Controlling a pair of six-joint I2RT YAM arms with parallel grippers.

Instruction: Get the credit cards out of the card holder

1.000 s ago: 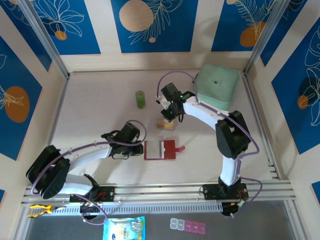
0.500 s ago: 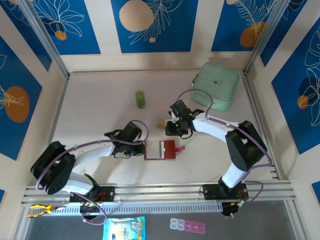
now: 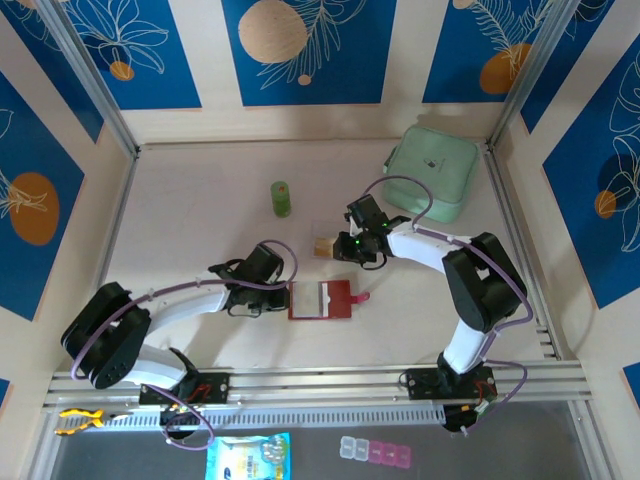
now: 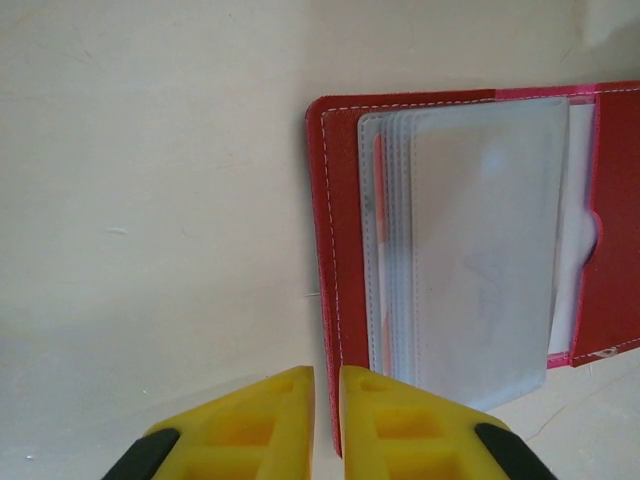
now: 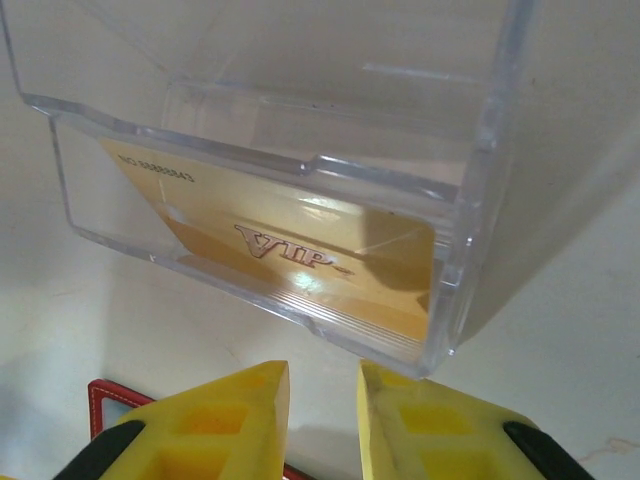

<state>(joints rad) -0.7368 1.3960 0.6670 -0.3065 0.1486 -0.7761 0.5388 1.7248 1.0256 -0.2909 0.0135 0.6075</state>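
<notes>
The card holder (image 3: 320,300) lies open and flat on the worktop (image 3: 200,190) between the two arms, pockets facing up. The left end effector (image 4: 325,420) sits at its left edge with the jaws pinched almost together. The red cover's edge runs straight into the slit, so that reads as a hold on the cover, pinning it down.

The right end effector (image 5: 322,420) hovers just past the holder's far corner, facing the clear box (image 5: 485,150), jaws a little apart and nothing between them. A stack of gold cards (image 5: 300,255) lies flat inside that box.

On to handling. The credit cards should be light, thin, stiff and slick, so they won't bend, but they can squirt out of a careless pinch. The clear pockets (image 4: 480,230) are soft, stacked film and will likely cling and drag. An orange-red sliver (image 4: 378,190) shows at the left edge of the pockets. It may be a card, but I cannot tell how many remain.

The best hold, I'd judge, is across the two faces at whatever short edge peeks out, drawing straight along the pocket mouth. The holder itself is light and would slide along with the card, so the grip on the cover matters.
</notes>
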